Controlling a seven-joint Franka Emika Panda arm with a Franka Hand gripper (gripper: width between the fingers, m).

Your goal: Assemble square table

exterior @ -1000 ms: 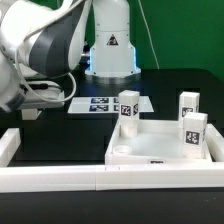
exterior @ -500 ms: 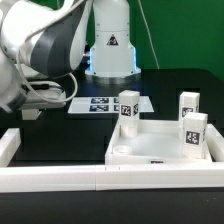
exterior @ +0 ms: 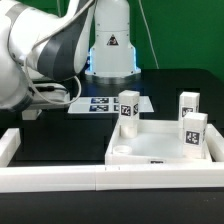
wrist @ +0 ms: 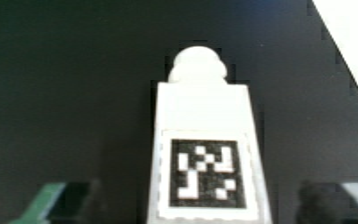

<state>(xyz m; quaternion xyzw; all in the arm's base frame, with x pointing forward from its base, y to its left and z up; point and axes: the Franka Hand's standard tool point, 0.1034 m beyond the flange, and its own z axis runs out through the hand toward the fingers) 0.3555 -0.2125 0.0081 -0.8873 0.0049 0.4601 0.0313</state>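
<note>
In the wrist view a white table leg lies on the black table, its rounded peg pointing away and its black-white tag near the jaws. My gripper is open, one dark fingertip on each side of the leg, with a gap showing on both sides. In the exterior view the square tabletop lies at the right, rim up, with three legs standing on it: one at its far left corner and two on the right. The gripper itself is hidden there behind the arm.
Long white rails run along the front and the exterior view's left. The marker board lies behind the tabletop, before the robot base. A white edge crosses one corner of the wrist view.
The arm has shifted slightly in the exterior view, its bulk now reaching further toward that view's right. The tabletop and the three standing legs have not moved.
</note>
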